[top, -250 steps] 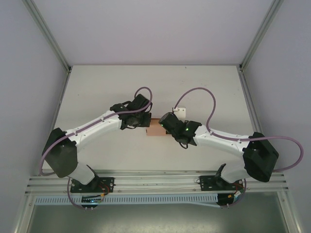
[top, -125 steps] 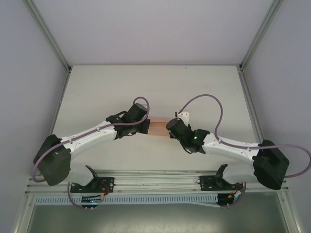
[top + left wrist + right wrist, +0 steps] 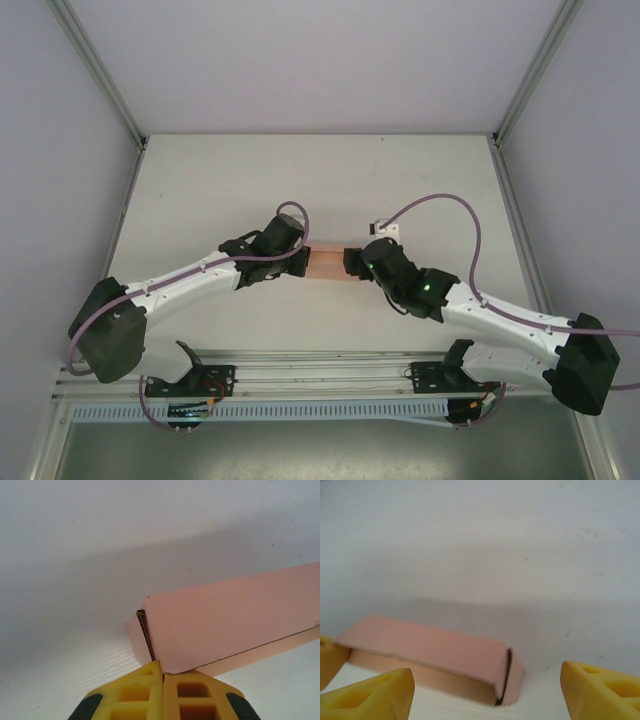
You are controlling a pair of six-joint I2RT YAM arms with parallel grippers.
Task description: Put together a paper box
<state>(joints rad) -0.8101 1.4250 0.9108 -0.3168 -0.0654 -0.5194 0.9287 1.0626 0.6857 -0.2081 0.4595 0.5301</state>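
White table [image 3: 200,190] from above: the paper box [image 3: 326,265] spans between left gripper [image 3: 300,262] and right gripper [image 3: 350,262]. Left wrist: it's clamped on the box's end edge. Right wrist: jaws gape wide before the loose end flap. Closing that flap looks next, and it wants a gentle push.

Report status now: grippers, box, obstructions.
Left gripper shut on one end of the paper box. Right gripper open at the other end. No obstruction seen.

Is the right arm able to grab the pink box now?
Probably yes: the right gripper is open, the paper box lies ahead between its fingers, nothing blocking; the left gripper pinches the other end.
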